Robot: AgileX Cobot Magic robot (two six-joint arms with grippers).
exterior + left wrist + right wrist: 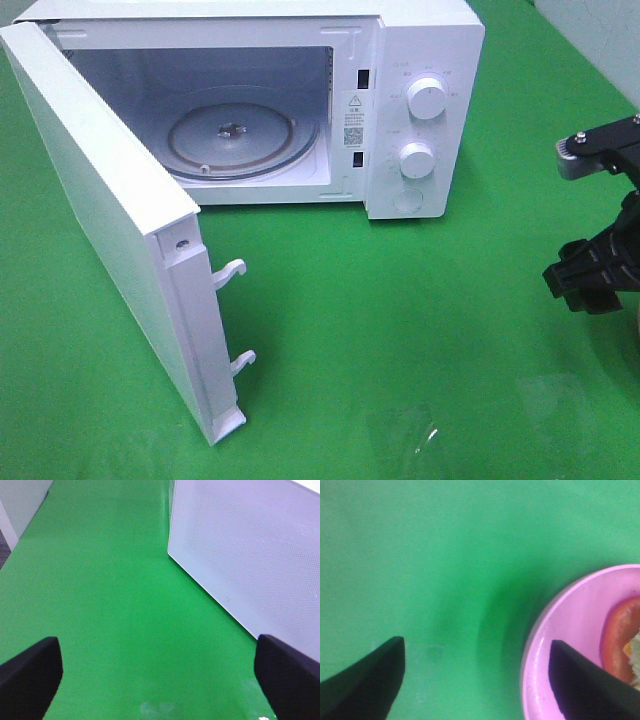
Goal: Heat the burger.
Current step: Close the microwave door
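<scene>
In the right wrist view a sliver of the burger [621,636] shows, its reddish-brown edge lying on a pink plate [570,630]. My right gripper [476,650] is open. One of its dark fingers [580,685] hangs over the plate's inside and the other over the green cloth, with the plate rim between them. The exterior view shows only the right arm [592,272] and a sliver of the plate's rim at the right edge, and no burger. My left gripper [157,647] is open and holds nothing, above the cloth beside the microwave door [250,555].
The white microwave [420,110] stands at the back with its door [100,200] swung wide open toward the front left. Its glass turntable [235,130] is bare. Green cloth [400,330] covers the table in front.
</scene>
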